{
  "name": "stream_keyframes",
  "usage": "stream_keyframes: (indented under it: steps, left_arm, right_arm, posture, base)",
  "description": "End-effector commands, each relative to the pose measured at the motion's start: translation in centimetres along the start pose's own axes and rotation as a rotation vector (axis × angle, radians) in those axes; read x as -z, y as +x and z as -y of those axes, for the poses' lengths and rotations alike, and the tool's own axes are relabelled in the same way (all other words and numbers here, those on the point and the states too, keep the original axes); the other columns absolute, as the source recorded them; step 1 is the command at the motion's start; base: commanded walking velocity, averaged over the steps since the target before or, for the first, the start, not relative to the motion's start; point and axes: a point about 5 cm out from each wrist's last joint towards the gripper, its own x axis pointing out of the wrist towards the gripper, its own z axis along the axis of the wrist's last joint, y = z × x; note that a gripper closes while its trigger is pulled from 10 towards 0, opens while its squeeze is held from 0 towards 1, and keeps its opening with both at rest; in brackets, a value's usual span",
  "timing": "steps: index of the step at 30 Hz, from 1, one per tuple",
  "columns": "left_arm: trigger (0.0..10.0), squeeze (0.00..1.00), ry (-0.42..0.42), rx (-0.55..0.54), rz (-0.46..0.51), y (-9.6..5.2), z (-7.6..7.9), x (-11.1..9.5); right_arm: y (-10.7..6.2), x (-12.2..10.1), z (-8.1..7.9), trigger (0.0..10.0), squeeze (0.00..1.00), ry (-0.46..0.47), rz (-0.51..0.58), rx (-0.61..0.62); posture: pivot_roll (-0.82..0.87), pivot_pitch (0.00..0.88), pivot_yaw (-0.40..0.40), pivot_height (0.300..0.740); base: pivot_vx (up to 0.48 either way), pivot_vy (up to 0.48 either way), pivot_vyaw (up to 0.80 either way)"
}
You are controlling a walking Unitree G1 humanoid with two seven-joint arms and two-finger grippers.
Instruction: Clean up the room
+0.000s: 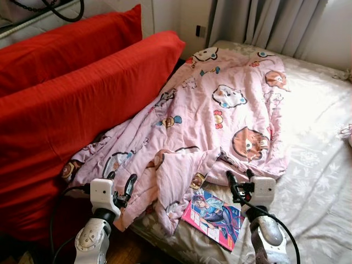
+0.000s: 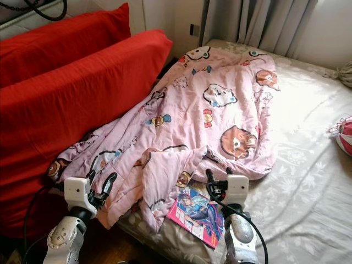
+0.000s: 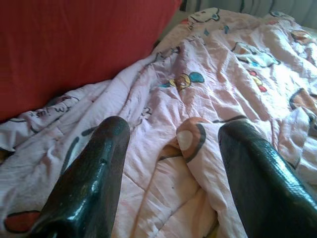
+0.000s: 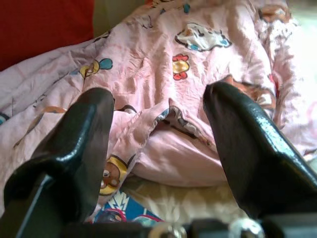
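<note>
I am looking down at a bed (image 1: 319,165) where a pink cartoon-print quilt (image 1: 220,115) is lying rumpled, running from the head end toward me along two red cushions (image 1: 82,104). I am holding the left gripper (image 1: 122,186) at the quilt's near edge, fingers spread apart with nothing between them. The right gripper (image 1: 240,181) is hovering beside the quilt's lower fold, its fingers likewise parted and empty, just above a comic book (image 1: 213,215) lying partly tucked under the quilt.
</note>
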Motion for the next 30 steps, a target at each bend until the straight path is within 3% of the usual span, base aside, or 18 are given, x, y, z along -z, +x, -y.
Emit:
stream_keyframes:
  steps: [1,7,12,21,30]
  left_arm:
    - [10.0,0.0,0.014,-0.009,-0.008,-0.3,-0.2,-0.1]
    - [10.0,0.0,0.022,-0.047,0.013,0.2,-1.2,-0.9]
    - [10.0,0.0,0.028,-0.042,0.007,0.8,-1.1,-1.3]
    - [10.0,0.0,0.021,-0.024,-0.001,0.7,-0.6,-1.2]
    - [10.0,0.0,0.03,-0.023,-0.019,0.6,-0.8,-1.0]
  right_arm:
    - [-0.4,0.1,0.3,10.0,0.0,-0.017,-0.013,-0.003]
    - [-0.7,0.7,1.3,10.0,0.0,-0.026,-0.057,0.035]
    - [-0.4,0.6,0.9,10.0,0.0,-0.037,-0.086,0.032]
    - [-0.7,1.1,0.2,10.0,0.0,-0.036,-0.107,0.007]
    - [-1.0,1.4,-0.3,10.0,0.0,-0.008,-0.104,0.005]
  posture:
    - [-0.02,0.077,-0.046,0.74]
    - [0.0,0.114,-0.045,0.74]
    - [-0.01,0.162,-0.046,0.74]
    - [0.0,0.201,-0.046,0.69]
    - [0.0,0.226,-0.037,0.69]
  base:
    - [0.0,0.0,0.0]
    - [0.0,0.0,0.0]
    - [0.0,0.0,0.0]
    - [0.0,0.0,0.0]
    - [0.0,0.0,0.0]
